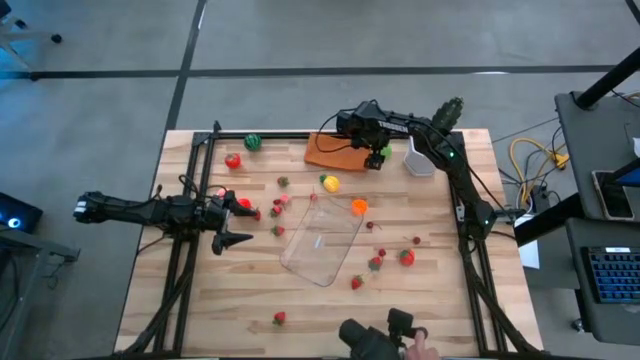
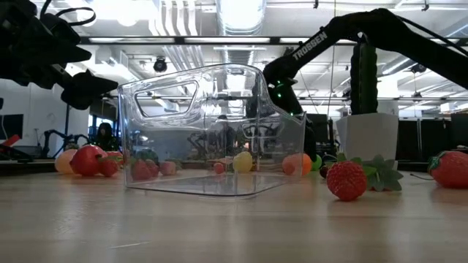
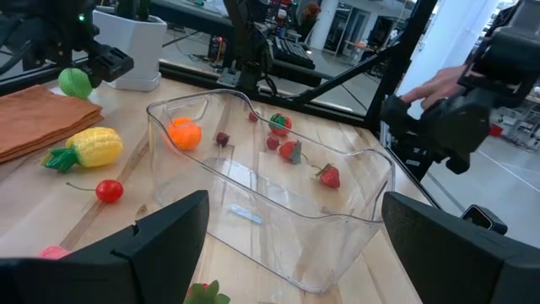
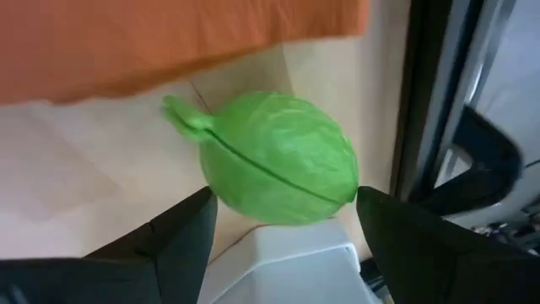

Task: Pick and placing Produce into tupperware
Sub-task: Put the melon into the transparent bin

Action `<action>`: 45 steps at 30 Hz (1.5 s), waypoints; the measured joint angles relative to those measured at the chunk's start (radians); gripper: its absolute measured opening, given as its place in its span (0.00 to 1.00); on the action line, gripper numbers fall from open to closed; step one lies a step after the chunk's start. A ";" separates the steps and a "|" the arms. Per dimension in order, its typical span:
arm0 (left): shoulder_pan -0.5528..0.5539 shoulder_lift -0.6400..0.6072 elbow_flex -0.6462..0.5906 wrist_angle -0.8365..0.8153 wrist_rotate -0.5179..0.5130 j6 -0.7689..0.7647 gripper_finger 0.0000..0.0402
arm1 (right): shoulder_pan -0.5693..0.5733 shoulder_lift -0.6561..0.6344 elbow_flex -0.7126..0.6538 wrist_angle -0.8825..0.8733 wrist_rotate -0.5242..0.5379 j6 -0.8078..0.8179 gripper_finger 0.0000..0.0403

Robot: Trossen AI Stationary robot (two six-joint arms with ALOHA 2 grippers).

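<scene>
The clear tupperware (image 1: 322,240) (image 2: 212,131) (image 3: 270,194) stands mid-table with nothing inside. Small produce lies around it: a yellow piece (image 1: 329,183), an orange one (image 1: 359,206), strawberries (image 1: 406,257) and a red tomato (image 1: 233,160). My left gripper (image 1: 232,218) (image 3: 295,253) is open, just left of the tupperware and facing it. My right gripper (image 1: 378,157) (image 4: 283,228) is at the far side by the orange cloth (image 1: 335,150), part open over a round green fruit (image 4: 278,160) (image 3: 74,82). My right gripper has not yet closed its two fingers on the round green fruit. The fruit's stem end (image 4: 181,114) points away from the fingers. The fruit sits over bare wood beside the cloth's edge.
A cactus (image 1: 448,115) in a white pot (image 1: 420,158) stands at the far right corner. A green melon (image 1: 253,142) lies at the far edge. More strawberries (image 1: 279,318) lie near the front. A person's hand (image 1: 420,348) (image 3: 439,80) holds a dark device at the near edge.
</scene>
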 joint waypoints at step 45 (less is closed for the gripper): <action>0.000 0.000 0.000 0.000 0.000 0.000 0.84 | 0.007 0.000 -0.030 0.039 -0.054 0.046 0.58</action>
